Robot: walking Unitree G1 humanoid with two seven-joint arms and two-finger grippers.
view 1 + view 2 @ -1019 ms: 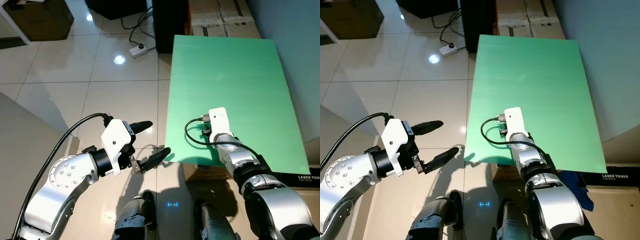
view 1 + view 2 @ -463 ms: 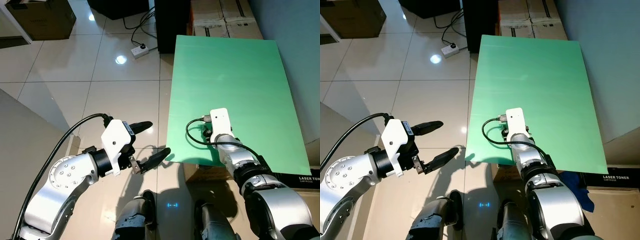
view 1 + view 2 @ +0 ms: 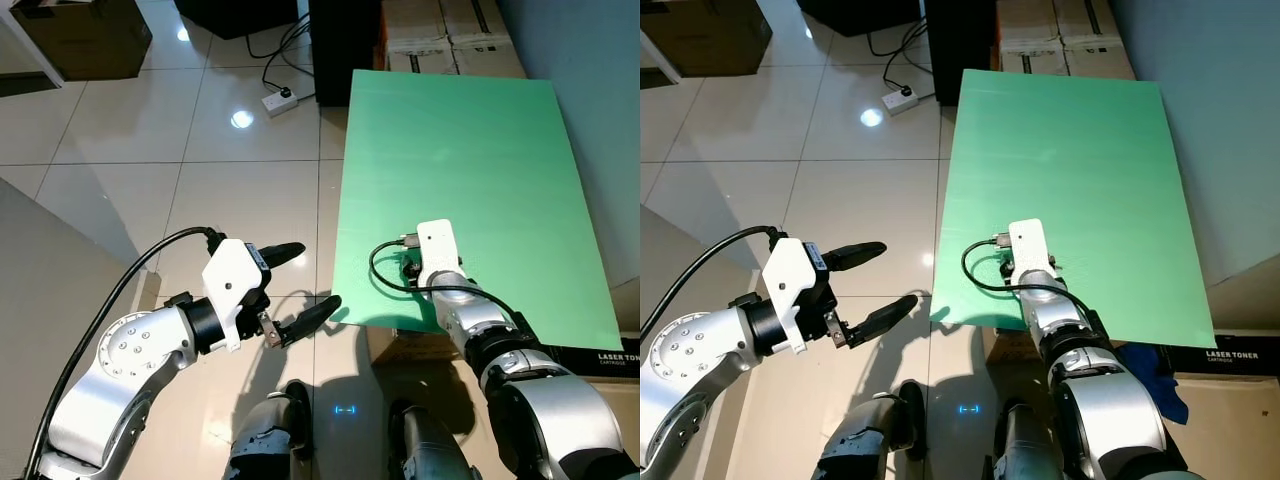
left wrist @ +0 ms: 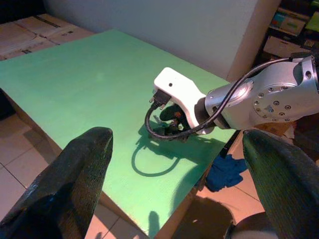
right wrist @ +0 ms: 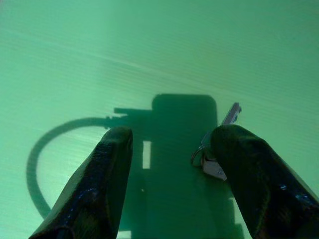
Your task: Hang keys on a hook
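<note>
Here, the keys (image 5: pixel 215 149) lie flat on the green board (image 3: pixel 470 160), right beside one finger of my right gripper (image 5: pixel 172 169).
My right fingers stand apart, poised low over the board, nothing clamped. My left gripper (image 3: pixel 290 290) hangs out over the tiled floor (image 3: pixel 150 140), fingers spread wide and empty.

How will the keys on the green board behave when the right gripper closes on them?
The keys lie flat on the smooth green board, so they may skid. Being loose on a ring, they likely dangle once lifted. The right gripper stands open over them.
</note>
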